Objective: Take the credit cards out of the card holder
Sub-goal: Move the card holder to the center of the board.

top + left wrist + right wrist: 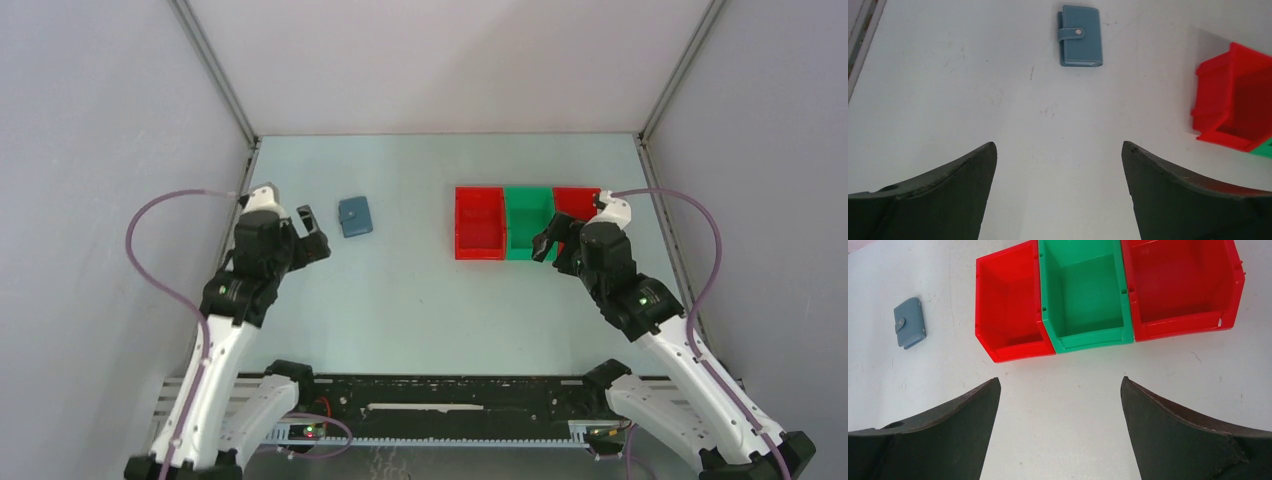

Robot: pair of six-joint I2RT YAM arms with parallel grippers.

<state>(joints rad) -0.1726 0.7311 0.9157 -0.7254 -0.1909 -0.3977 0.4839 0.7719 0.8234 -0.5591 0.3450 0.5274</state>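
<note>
Now, top view, card holder: the card holder [355, 216] lies flat and closed on the worktop [420, 300], at about 10 o'clock from its middle.
Top view, bins: two red bins [479, 222] and a green bin [528, 222] stand in a row at about 2 o'clock, well apart from the holder.
Top view, pincers: the left pincer [314, 232] hangs near the holder, which sits at its 2 o'clock. The right pincer [552, 243] hangs at the near edge of the bins. Neither touches anything.
Left wrist view, pincer state: spread wide and holding nothing, probably ready for an approach.
Left wrist view, target: the holder is straight ahead at 12 o'clock, with its strap [1068, 33] snapped shut. That likely explains why no credit cards show; the snap probably has to be undone first.
Right wrist view, pincer state: wide and holding nothing.
Right wrist view, layout: the bins are at 12 o'clock and all look empty. The holder is far off at 10 o'clock, so the left arm seems better placed to reach it.
</note>
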